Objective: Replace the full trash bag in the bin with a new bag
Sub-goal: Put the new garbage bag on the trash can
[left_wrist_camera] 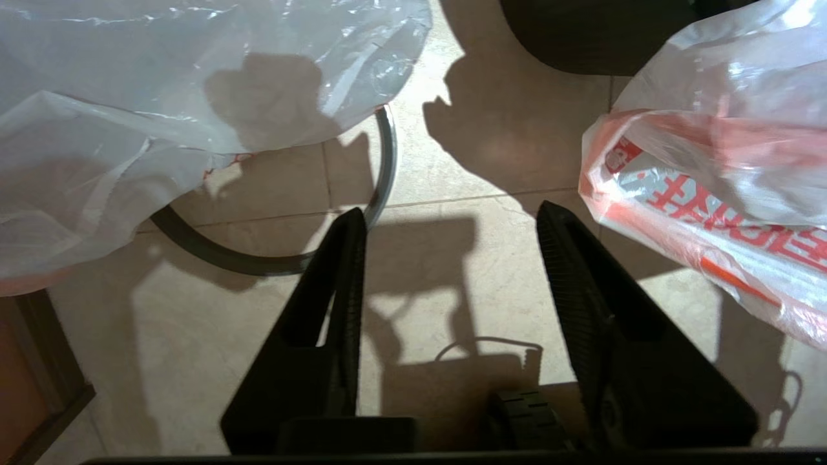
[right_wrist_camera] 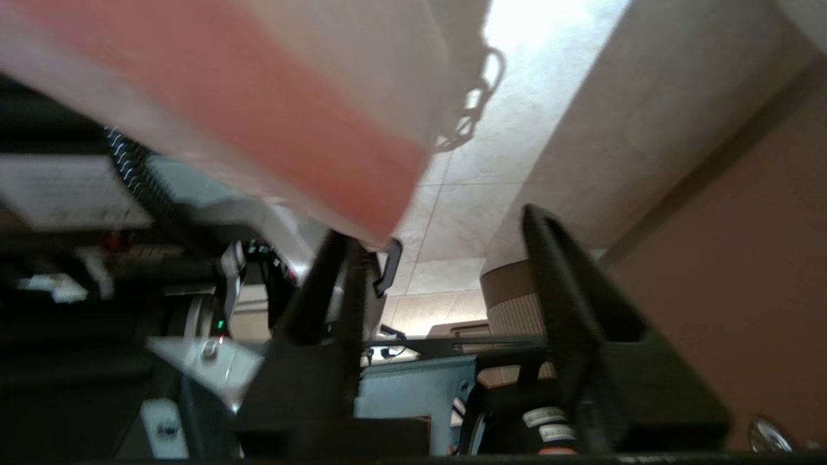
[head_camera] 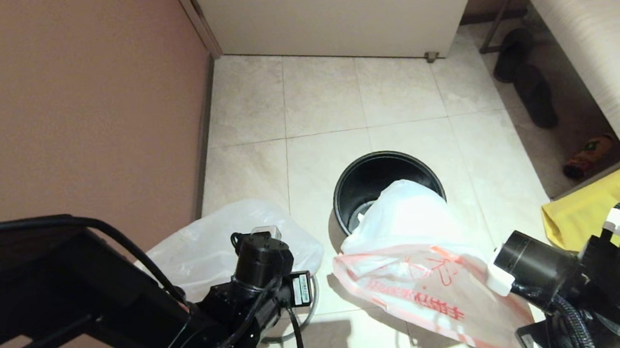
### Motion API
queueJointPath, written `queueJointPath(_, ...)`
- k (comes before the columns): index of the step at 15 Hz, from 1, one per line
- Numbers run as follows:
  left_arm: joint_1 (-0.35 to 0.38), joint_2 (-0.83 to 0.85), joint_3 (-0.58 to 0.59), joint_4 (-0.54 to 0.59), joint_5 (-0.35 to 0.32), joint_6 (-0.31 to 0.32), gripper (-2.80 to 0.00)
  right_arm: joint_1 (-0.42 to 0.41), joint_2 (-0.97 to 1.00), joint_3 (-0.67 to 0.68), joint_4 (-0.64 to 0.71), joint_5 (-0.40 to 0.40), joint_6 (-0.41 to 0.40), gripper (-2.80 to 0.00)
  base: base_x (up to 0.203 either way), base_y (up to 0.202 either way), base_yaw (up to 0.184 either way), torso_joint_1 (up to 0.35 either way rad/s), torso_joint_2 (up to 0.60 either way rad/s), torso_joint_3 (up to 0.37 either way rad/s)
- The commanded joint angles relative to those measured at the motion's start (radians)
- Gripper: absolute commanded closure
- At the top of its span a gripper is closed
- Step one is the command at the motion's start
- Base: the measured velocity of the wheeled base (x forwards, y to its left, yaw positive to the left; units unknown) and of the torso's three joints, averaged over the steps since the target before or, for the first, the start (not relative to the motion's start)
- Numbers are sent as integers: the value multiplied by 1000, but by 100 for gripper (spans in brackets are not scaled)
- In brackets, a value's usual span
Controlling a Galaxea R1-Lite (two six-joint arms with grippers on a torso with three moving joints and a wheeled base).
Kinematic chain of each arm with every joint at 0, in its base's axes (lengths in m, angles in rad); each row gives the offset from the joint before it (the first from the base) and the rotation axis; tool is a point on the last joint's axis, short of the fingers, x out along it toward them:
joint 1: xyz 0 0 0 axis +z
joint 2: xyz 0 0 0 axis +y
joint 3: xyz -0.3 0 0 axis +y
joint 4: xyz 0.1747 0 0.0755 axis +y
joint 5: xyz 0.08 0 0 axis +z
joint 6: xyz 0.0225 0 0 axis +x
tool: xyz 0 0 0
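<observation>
Printed plastic of the new bag (head_camera: pixel 419 278) lies half in the bin (head_camera: pixel 346 193), its closed end over the black rim and its red-lettered mouth raised off the floor tiles toward the robot. Lining appears to be the step in hand; next, both arms likely must catch that hem and spread it over the rim. Left gripper (left_wrist_camera: pixel 449 226) hovers over bare tile beside the hem, jaws parted, empty. Right gripper (right_wrist_camera: pixel 439 226) sits just under the hem, jaws parted, nothing between. Beyond, the full trash bag (head_camera: pixel 208 248) rests on the grey hoop ring (left_wrist_camera: pixel 381 168) by the wall.

Matte black arms, looping black cables, ribbed black wedge-shaped fingers (left_wrist_camera: pixel 345 271)
</observation>
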Motion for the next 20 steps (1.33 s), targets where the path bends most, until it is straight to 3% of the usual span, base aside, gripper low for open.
queueJointPath(1, -26, -8, 3, -5, 2, -7, 0, 37, -34, 9, -5, 10, 3, 0, 0, 0, 0, 0, 0, 0)
queueJointPath(6, -52, 72, 24, -61, -6, -39, 0, 39, 107, -104, -146, -13, -5, 0, 0, 0, 0, 0, 7, 0)
queueJointPath(10, -54, 185, 76, -269, -42, -39, 0, -20, 123, -349, -152, -19, -93, 0, 0, 0, 0, 0, 8, 1)
queueJointPath(12, -49, 185, 63, -274, -43, -39, 0, -73, 130, -395, -153, -19, -166, 0, 0, 0, 0, 0, 0, 0)
queueJointPath(17, -46, 144, 55, -296, -42, -39, 0, -146, 167, -393, -211, -20, -217, 0, 0, 0, 0, 0, 0, 0)
queueJointPath(20, -43, 82, -38, -146, -45, -41, 0, -148, 183, -392, -213, -20, -216, 0, 0, 0, 0, 0, 0, 0)
